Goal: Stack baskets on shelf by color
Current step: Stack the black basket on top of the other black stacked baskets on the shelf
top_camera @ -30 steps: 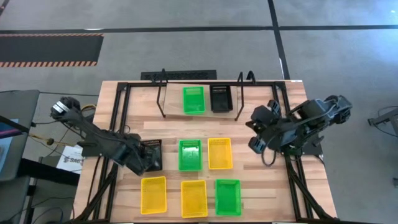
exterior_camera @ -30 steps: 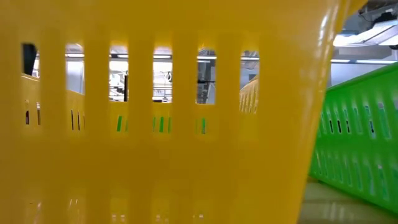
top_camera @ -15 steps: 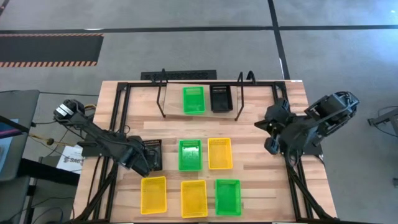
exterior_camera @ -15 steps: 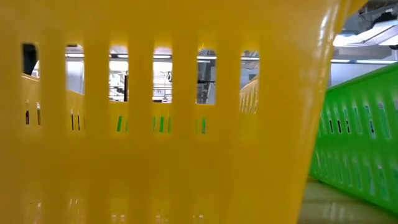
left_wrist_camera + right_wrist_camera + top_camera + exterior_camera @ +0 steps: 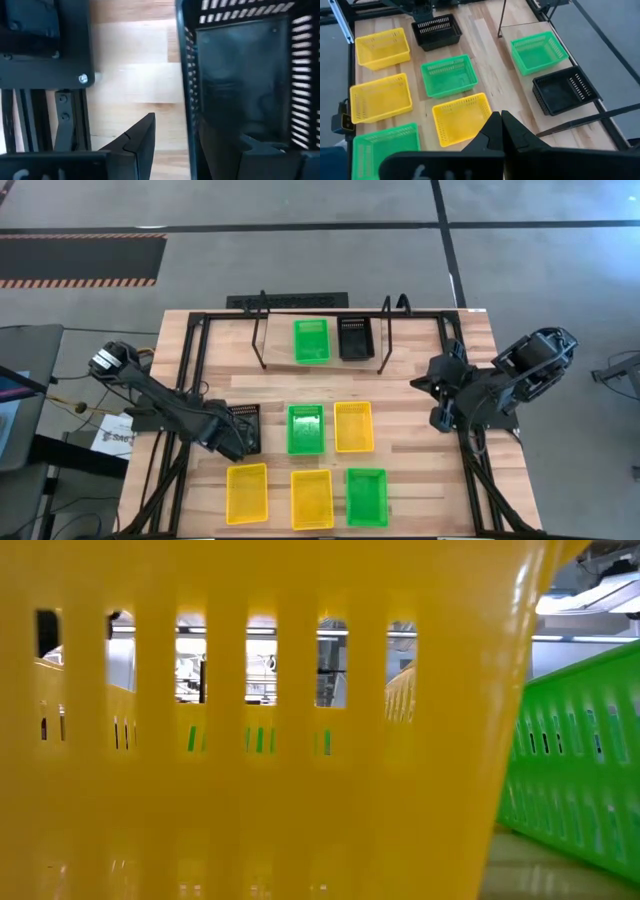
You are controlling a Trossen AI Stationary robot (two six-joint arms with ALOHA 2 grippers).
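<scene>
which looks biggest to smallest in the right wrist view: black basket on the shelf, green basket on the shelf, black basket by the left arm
1. Black basket on the shelf
2. Green basket on the shelf
3. Black basket by the left arm

The order follows nearness to the camera; from above all three look the same size, so this is perspective only.

The worktop [image 5: 420, 470] is light wood planks, with a big black metal frame [image 5: 190, 350] bolted round its edges. Grey floor [image 5: 300, 270] all around it. Beyond the worktop's far edge, off toward the left, there's a strip of red-and-black hazard tape [image 5: 80, 280] on the floor, and a dark line [image 5: 300, 226] crosses the floor further out. A flat black plate [image 5: 288, 301] sits just past the worktop's far edge. Left of the worktop there's a grey side table [image 5: 25, 390], a white sheet of paper with print on it [image 5: 112, 435], and some loose cables [image 5: 75, 405].
</scene>
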